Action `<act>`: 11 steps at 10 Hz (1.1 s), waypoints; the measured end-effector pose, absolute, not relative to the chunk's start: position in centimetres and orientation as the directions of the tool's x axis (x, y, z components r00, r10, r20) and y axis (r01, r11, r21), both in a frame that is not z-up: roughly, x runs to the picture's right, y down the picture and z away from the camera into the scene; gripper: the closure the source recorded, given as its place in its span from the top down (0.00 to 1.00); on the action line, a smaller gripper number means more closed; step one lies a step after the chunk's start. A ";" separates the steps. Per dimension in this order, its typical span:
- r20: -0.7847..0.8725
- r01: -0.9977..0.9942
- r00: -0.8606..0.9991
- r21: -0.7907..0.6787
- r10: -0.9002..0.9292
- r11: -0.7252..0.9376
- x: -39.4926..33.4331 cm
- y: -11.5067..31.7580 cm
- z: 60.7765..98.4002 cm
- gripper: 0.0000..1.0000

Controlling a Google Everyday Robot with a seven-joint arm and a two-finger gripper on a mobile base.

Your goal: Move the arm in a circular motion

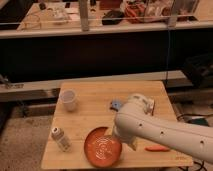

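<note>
The cream-white arm reaches in from the lower right across the wooden table. Its thick tubular segment carries small dark dots, and a rounded joint sits near the table's middle right. The small pale gripper hangs at the tip, well above the right rim of the orange plate. The arm covers part of the plate's right edge and part of the table behind it.
A white cup stands at the left back. A small white bottle stands at the front left. A blue object lies mid-table beside the arm's joint. An orange carrot-like piece lies at the front right. A dark wall stands behind.
</note>
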State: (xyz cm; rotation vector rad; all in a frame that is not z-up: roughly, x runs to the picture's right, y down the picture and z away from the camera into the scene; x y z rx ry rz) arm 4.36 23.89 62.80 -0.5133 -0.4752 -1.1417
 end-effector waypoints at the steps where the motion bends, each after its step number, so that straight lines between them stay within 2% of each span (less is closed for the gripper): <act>1: 0.601 0.946 0.305 -0.104 -0.739 0.306 2.3 23.6 62.2 0.80; 3: 0.610 0.956 0.256 -0.048 -0.750 0.288 -0.9 22.2 61.9 0.80; 5: 0.616 0.961 0.232 -0.027 -0.752 0.275 -2.6 20.0 63.9 0.80; 8: 0.607 0.951 0.269 -0.043 -0.747 0.307 -3.3 15.0 68.9 0.80; 11: 0.595 0.904 0.405 -0.146 -0.694 0.403 -1.2 11.6 73.2 0.80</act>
